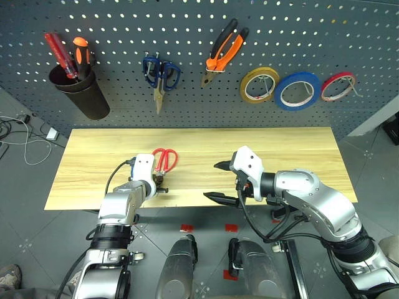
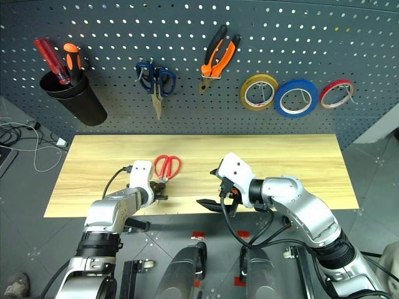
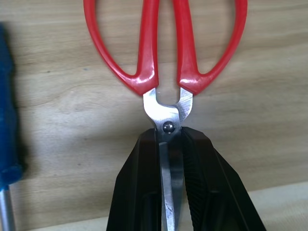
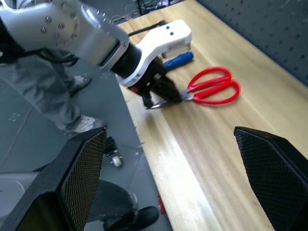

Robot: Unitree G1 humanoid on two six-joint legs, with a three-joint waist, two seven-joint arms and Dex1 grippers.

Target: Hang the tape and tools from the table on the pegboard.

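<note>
**Scissors gripped at blades, lift to pegboard pending**

Pegboard is seen behind the light wood tabletop. Already hung on it: pliers, blue tape, plus yellow tape, red tape and blue-handled scissors. A black cup with two screwdrivers is mounted at the board's left end.

Step in hand, as judged: pickup of the red scissors. They lie flat on the tabletop, handles toward the board. Left pincer is clamped on the blades just below the pivot; no lift is evident yet. The blue screwdriver lies just beside the left pincer on the tabletop, mostly hidden under the wrist in the head views.

Right pincer is held wide apart, empty, over the front edge of the tabletop, well apart from the scissors.

Next move likely calls for a lift and a reach to a free hook, with a handle loop presented to it. Risk: blades are thin and smooth, so a slip or swing in the grip is possible. Free hooks cannot be made out clearly. The screwdriver is left for after.
</note>
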